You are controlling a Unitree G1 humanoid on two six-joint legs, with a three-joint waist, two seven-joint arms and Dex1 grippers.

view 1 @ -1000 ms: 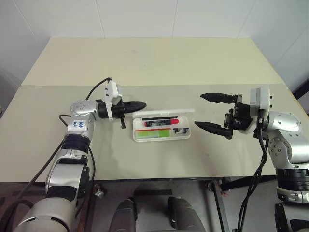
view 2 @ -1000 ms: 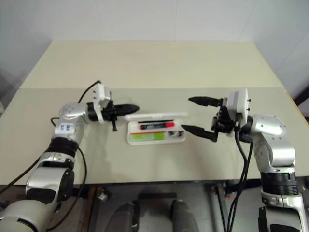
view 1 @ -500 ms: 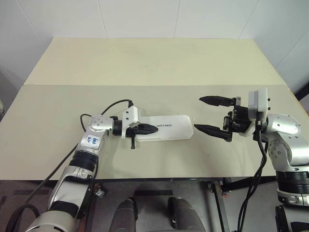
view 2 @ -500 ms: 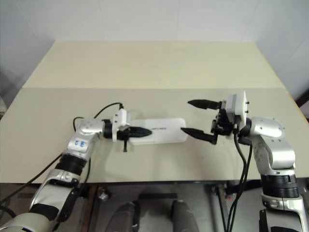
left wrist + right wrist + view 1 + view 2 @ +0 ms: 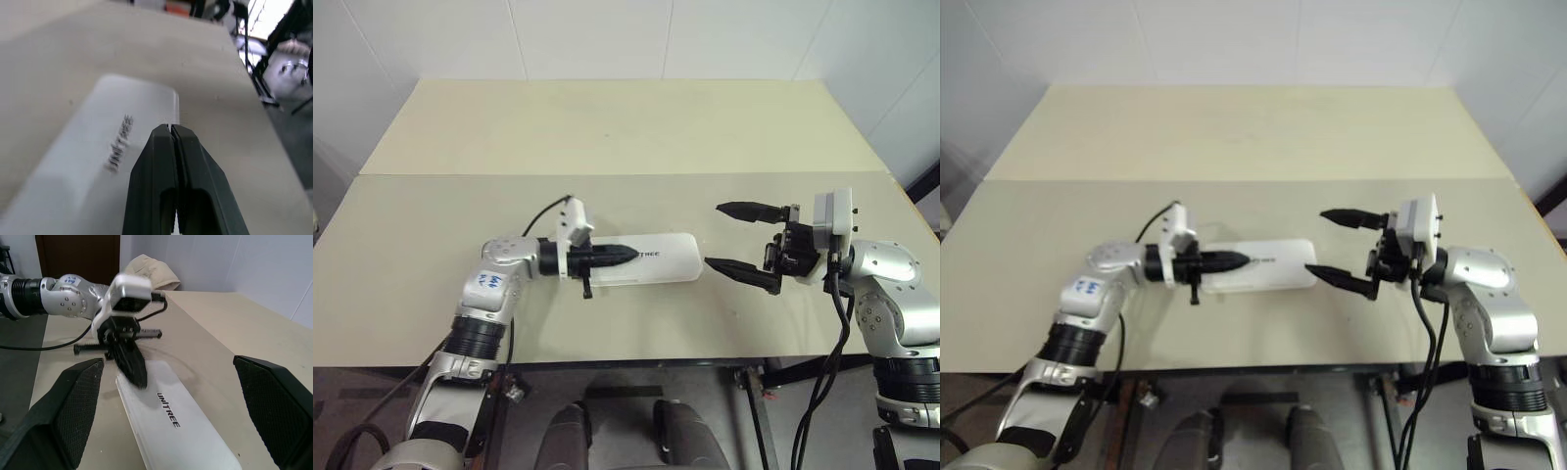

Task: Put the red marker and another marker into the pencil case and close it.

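The white pencil case (image 5: 661, 258) lies shut on the table, its lid down with the UNITREE lettering facing up. The red marker and the other marker are hidden from view. My left gripper (image 5: 631, 255) is shut, pointing toward the right, with its tips over the left half of the lid (image 5: 98, 147); I cannot tell whether they touch it. In the left wrist view the two black fingers (image 5: 156, 161) meet with nothing between them. My right gripper (image 5: 714, 235) stands open just off the case's right end, apart from it, its jaws wide and holding nothing.
The beige table (image 5: 607, 127) is made of two tops joined by a seam (image 5: 431, 174) behind the case. Its front edge (image 5: 636, 360) runs close below both arms. A black cable (image 5: 551, 211) loops off my left wrist.
The case's lid, standing open a second ago with both markers visible inside, has come down. My left gripper moved from behind the case's left end to over the lid. The right gripper stayed.
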